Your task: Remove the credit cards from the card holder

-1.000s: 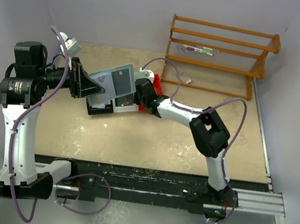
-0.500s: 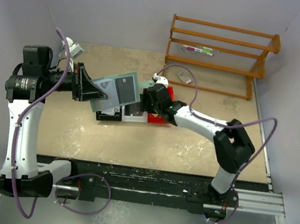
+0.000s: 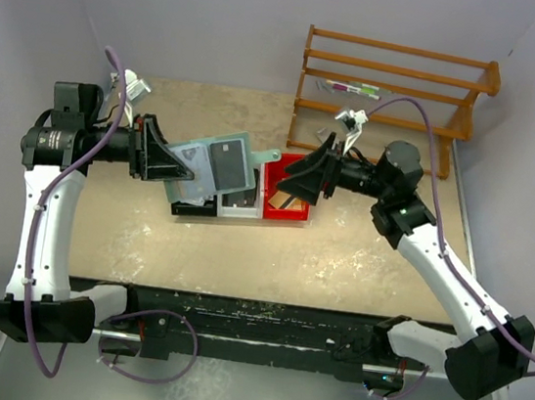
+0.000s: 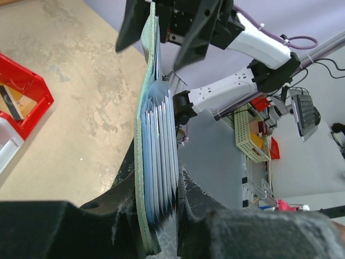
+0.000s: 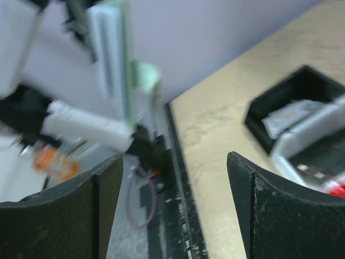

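Observation:
The grey-green card holder [image 3: 215,161] hangs above the bins, with my left gripper [image 3: 181,164] shut on its left end. In the left wrist view the card holder [image 4: 141,135] stands edge-on between the jaws of my left gripper [image 4: 171,216], with several clear, light blue plastic sleeves [image 4: 161,145] fanned inside it. My right gripper [image 3: 302,175] is open and empty to the right of the holder, over the red bin [image 3: 297,216]. One tan card with a black stripe [image 3: 282,200] lies in that bin. The right wrist view shows my right gripper [image 5: 175,208] wide open and the holder [image 5: 116,59] blurred ahead.
Three small bins stand in a row under the holder: a black bin [image 3: 187,209], a white bin [image 3: 240,210] and the red one. A wooden rack [image 3: 389,98] stands at the back right. Purple cables loop from both arms.
My right gripper has opened and drawn back to the right, away from the holder, and its arm has swung out. A card now shows in the red bin. The left gripper still holds the holder.

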